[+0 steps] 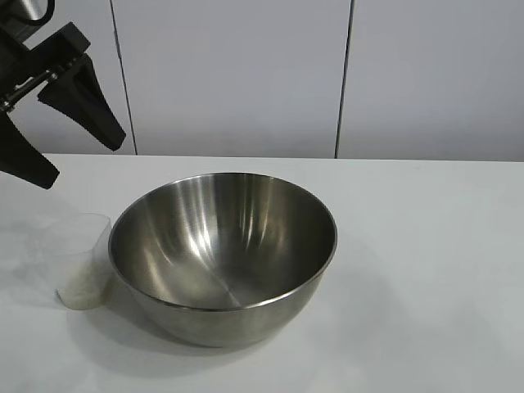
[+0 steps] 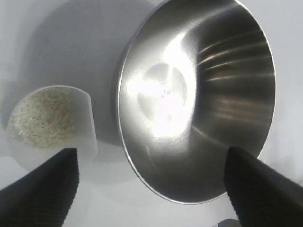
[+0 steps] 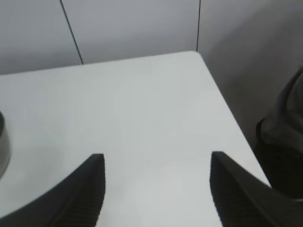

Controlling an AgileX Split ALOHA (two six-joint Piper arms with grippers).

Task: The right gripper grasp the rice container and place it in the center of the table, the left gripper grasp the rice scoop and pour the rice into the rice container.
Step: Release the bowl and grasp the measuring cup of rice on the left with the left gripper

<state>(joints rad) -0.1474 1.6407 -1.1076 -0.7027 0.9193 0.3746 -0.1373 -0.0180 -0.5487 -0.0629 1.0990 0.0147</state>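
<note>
Sitting near the middle of the white table, the steel bowl stood upright and held nothing. Just beside it on the left, close enough that touching could not be ruled out, stood the clear plastic cup, upright, with a low heap of rice in its bottom. The left gripper hung in the air above the far left of the table, over the cup, its two black fingers spread wide and holding nothing; its wrist view looked down on both cup and bowl. The right gripper showed only in its own wrist view, fingers parted and released, above bare table to the right of the bowl's rim.
</note>
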